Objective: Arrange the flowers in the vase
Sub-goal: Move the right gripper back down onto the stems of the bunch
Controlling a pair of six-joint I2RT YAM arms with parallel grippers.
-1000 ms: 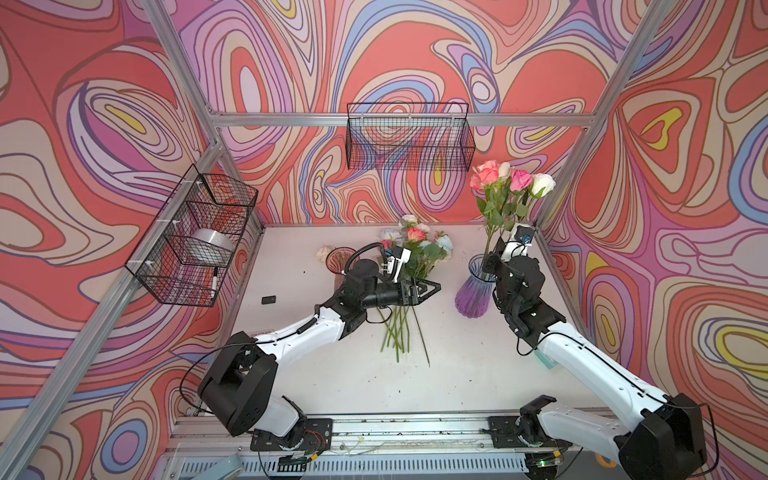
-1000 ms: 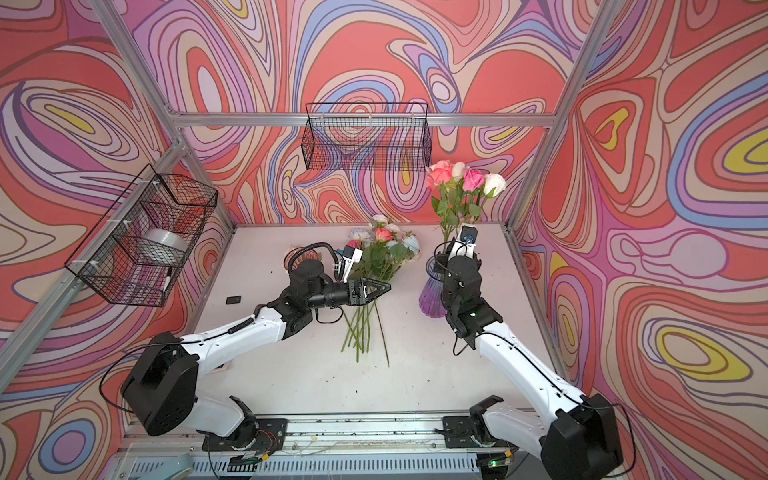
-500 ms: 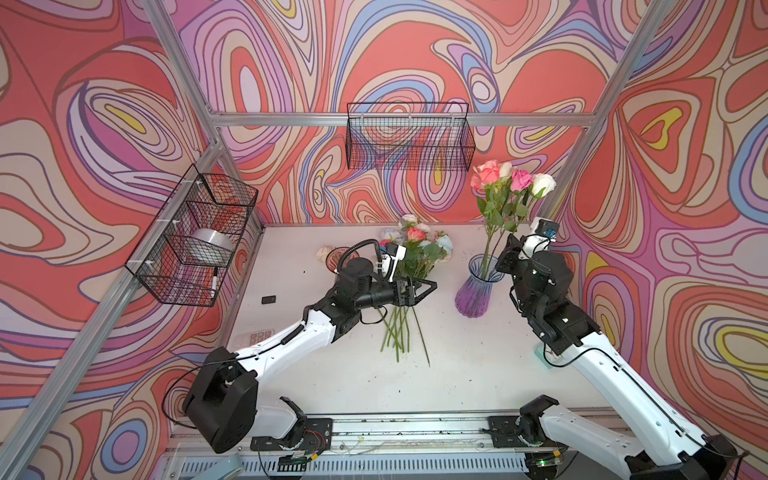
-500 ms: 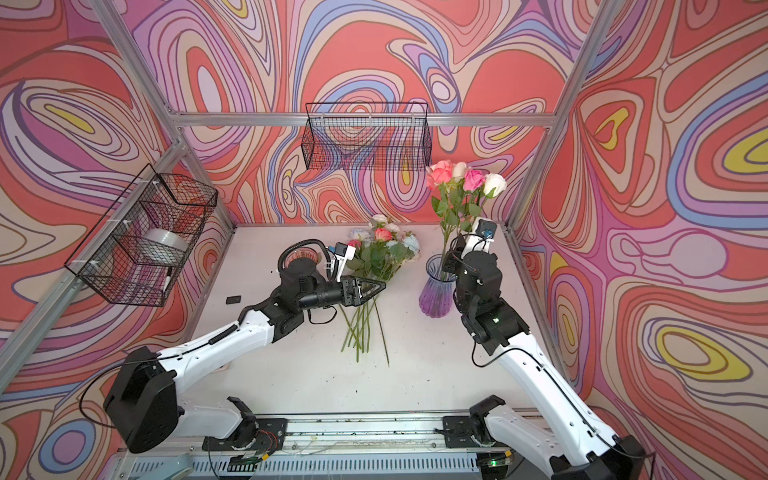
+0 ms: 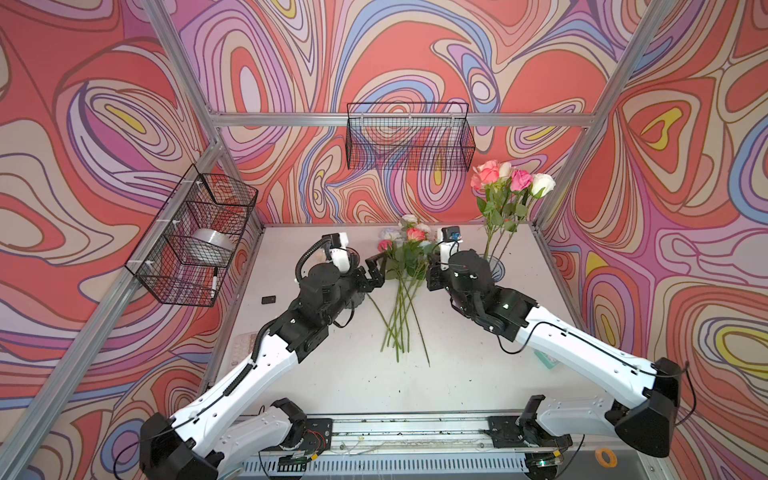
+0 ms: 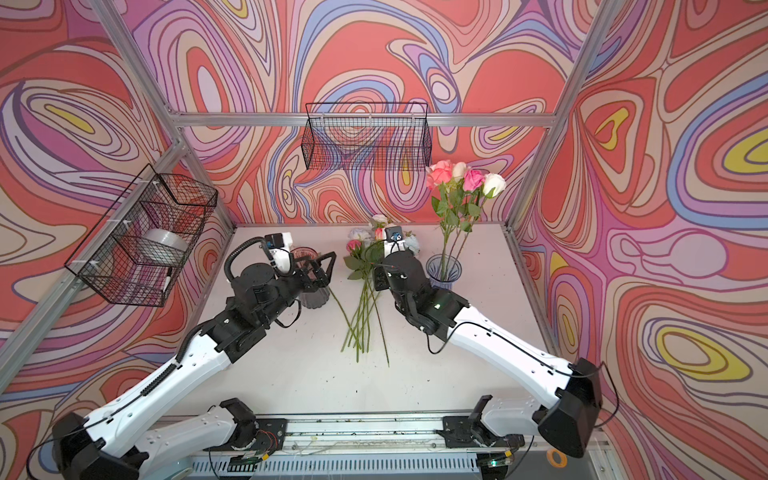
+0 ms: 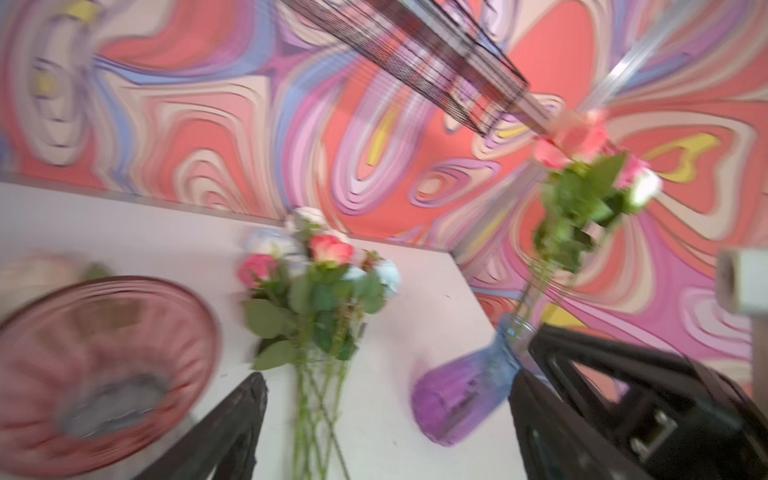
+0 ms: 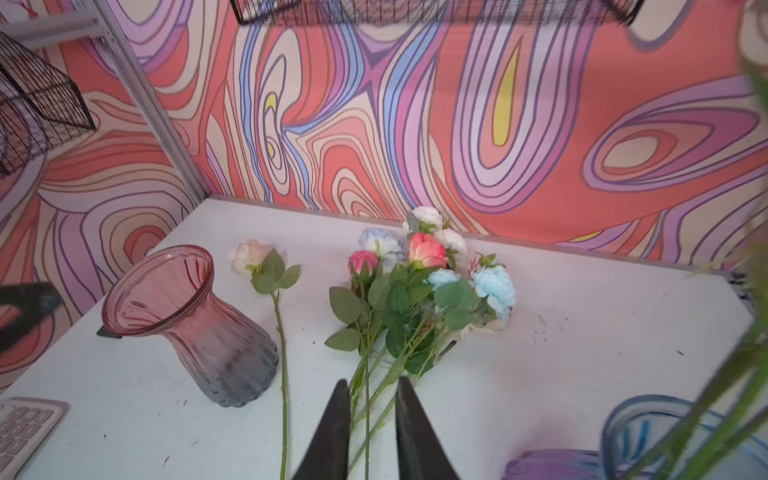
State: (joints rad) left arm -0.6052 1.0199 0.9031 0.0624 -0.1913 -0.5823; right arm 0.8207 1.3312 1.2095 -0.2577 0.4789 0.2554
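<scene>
1. The bunch of flowers [image 5: 402, 291] [image 6: 365, 291] [image 8: 415, 299] is lying flat on the desk [image 5: 353, 374]. Its pink, coral, white and pale blue heads are pointing toward the back wall, and its stems are fanning out toward the robot.
2. Right of that bunch in both top views, the blue-purple vase [image 5: 496, 268] [image 6: 444, 270] is standing upright. It is carrying the standing flowers [image 5: 509, 183] [image 6: 461, 178], whose coral, cream, pink and white heads are rising well above its rim.
3. Left of the bunch, the pink vase [image 8: 187, 316] [image 6: 313, 297] is standing upright. A single cream rose [image 8: 249, 255] is lying on the desk between it and the bunch.
4. The left gripper [image 5: 380, 270] [image 6: 326, 270] is hovering just left of the bunch's leaves. Its fingers [image 7: 237, 424] are spread wide and are gripping nothing.
5. The right gripper [image 8: 371, 386] is hanging over the bunch's stems, reaching in from the bunch's right. Its fingers [image 8: 332, 436] are standing a little apart, with stems showing through the narrow gap. They are not clamping any stem, and they are not touching one.
</scene>
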